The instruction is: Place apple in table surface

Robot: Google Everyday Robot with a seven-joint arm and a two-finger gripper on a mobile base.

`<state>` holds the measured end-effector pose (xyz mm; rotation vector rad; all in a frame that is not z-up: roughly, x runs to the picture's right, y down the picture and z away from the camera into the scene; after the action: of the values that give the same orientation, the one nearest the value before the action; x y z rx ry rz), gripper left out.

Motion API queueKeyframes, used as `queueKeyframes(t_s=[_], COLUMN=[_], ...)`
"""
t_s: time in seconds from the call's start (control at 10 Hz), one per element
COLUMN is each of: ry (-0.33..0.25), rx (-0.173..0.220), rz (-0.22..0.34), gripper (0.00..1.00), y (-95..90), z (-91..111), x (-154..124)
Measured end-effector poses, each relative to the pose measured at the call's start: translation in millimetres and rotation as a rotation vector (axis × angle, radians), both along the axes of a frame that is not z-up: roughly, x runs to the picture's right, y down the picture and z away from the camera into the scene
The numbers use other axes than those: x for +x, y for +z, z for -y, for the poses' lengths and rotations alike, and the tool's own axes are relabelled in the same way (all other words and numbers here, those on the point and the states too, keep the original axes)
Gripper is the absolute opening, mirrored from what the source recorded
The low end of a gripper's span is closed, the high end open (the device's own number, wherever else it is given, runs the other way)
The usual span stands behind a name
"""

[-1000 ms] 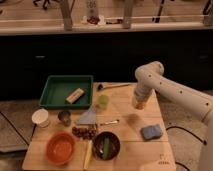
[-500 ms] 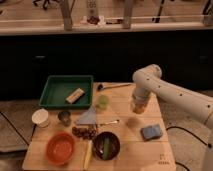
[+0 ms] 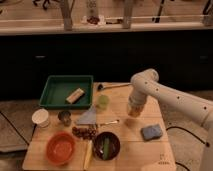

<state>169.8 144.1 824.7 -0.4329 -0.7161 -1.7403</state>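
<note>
Right now my gripper (image 3: 134, 109) points down over the right half of the table (image 3: 134, 151), closed. It sits low above the wood; whether it touches the top I cannot tell. The table is pale tan wood, rectangular, with a faint plank grain. It stands on a grey floor (image 3: 15, 112) in front of a dark wall (image 3: 100, 55), with a light ledge (image 3: 105, 27) running above that. At the back left lies a green tray (image 3: 50, 95) holding a tan block (image 3: 75, 95). Just right of the tray stands a small green cup (image 3: 102, 102), and behind it lies a spoon (image 3: 112, 86). Along the left edge are a white cup (image 3: 41, 117) and, beside it, a metal cup (image 3: 64, 117). Near the front sits an orange bowl (image 3: 61, 148). To its right a dark bowl (image 3: 106, 145) holds something green. A yellow banana (image 3: 88, 155) lies between the two bowls. A blue sponge (image 3: 151, 132) rests near the right edge, a little in front of my gripper.
</note>
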Motion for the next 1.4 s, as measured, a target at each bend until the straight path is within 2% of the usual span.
queueKeyframes(t_s=[0.3, 0.7, 0.8, 1.0, 1.4], ry=[0.009, 0.024, 0.031, 0.04, 0.044], rx=[-0.013, -0.028, -0.027, -0.033, -0.039], rz=[-0.001, -0.016, -0.019, -0.024, -0.043], gripper=[0.0, 0.0, 0.03, 0.19, 0.61], y=[3.0, 7.8, 10.8, 13.8, 21.0], z=[-11.1, -18.8, -19.0, -21.0, -23.1], x=[-21.4, -26.3, -27.9, -26.9, -27.7])
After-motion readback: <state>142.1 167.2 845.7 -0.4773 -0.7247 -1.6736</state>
